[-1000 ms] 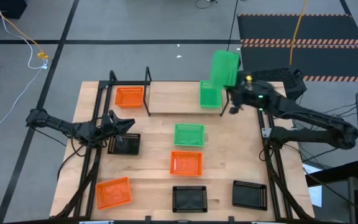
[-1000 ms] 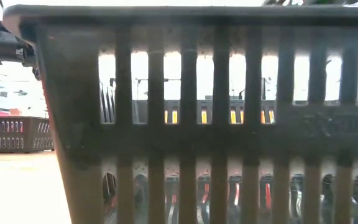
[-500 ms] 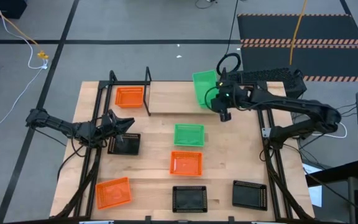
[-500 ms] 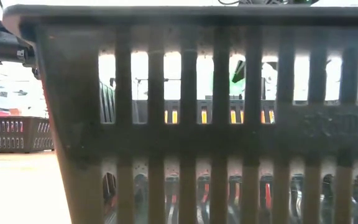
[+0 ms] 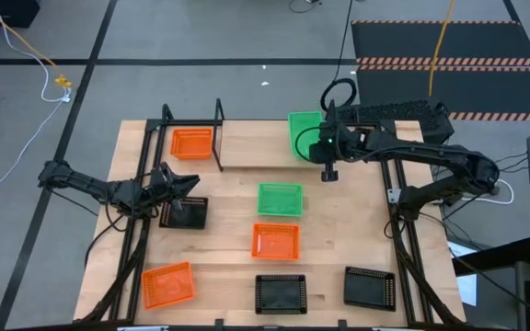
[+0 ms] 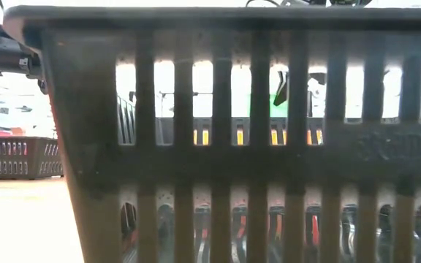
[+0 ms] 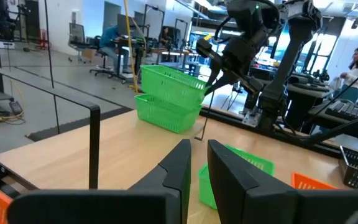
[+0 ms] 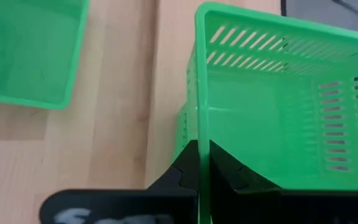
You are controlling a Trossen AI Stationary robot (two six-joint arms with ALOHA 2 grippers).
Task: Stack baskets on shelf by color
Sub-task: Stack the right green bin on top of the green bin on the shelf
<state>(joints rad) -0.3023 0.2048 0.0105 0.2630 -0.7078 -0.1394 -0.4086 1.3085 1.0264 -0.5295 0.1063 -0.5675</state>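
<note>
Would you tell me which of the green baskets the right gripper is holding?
The tilted green basket at the shelf's right end; the right gripper pinches its rim, over another green one.

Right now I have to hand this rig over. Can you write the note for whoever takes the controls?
Right gripper: shut on the rim of a green plastic mesh basket, lowering it tilted onto another green basket at the right end of the light-wood shelf.
Left gripper: over a black mesh basket at the table's left; no grip visible.
Done: one green mesh basket on the shelf's right end.
Left: third green basket, three orange baskets and three black ones, all on the wooden table.
</note>
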